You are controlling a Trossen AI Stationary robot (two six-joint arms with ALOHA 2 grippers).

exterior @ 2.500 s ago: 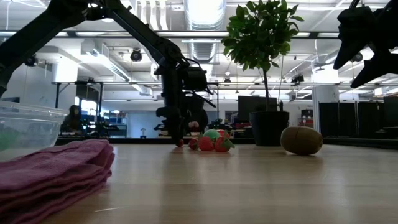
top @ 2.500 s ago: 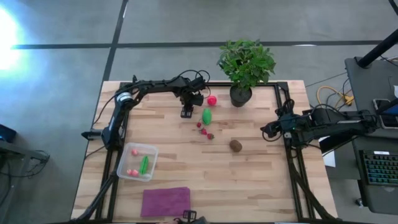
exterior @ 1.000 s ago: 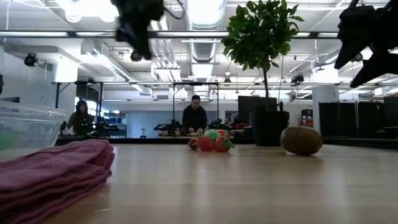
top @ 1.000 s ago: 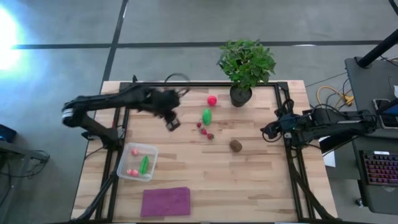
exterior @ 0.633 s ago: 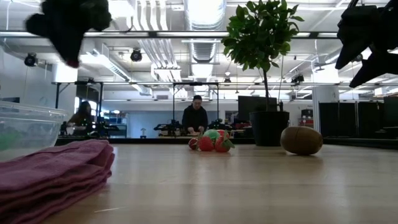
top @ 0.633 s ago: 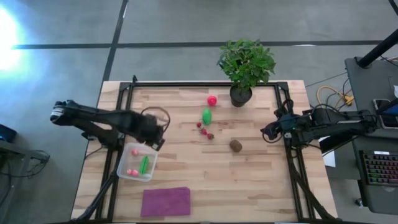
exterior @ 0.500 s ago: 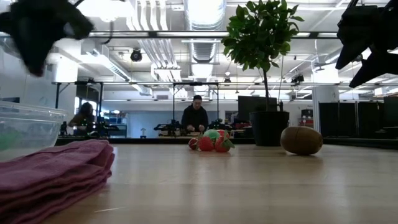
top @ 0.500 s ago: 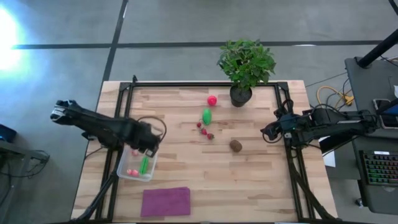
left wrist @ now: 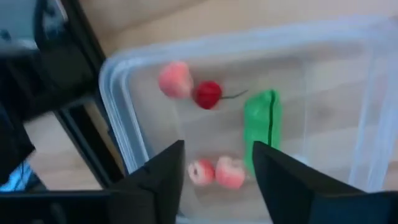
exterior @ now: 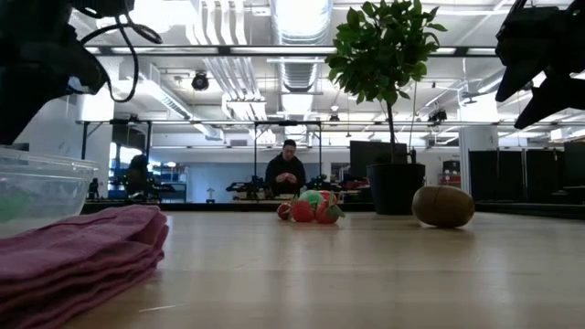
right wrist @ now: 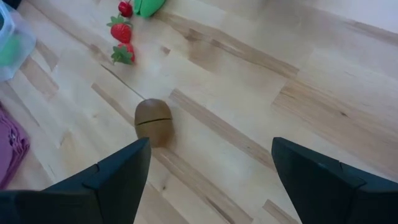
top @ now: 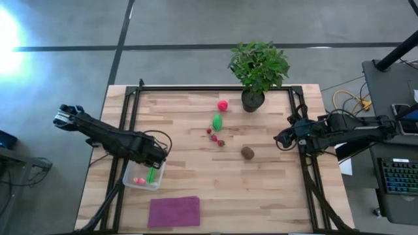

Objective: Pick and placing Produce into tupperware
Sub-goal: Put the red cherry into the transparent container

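Left gripper (left wrist: 214, 171), spread open and empty, is held over the tupperware (top: 129, 181) at lower left; the small red cherry (left wrist: 208, 94) inside is judged light, hard, slippery.

Both arms are dark, near-black jointed links. The left arm (top: 108, 136) has a pale grey-white patch at its elbow and a thin black cable looping beside its wrist. The right arm (top: 353, 129) is bulkier, with dark cables bunched along it, and each wrist view shows two smooth, matt black fingers (left wrist: 161, 180) with flat, angular faces and squared tips (right wrist: 118, 177).
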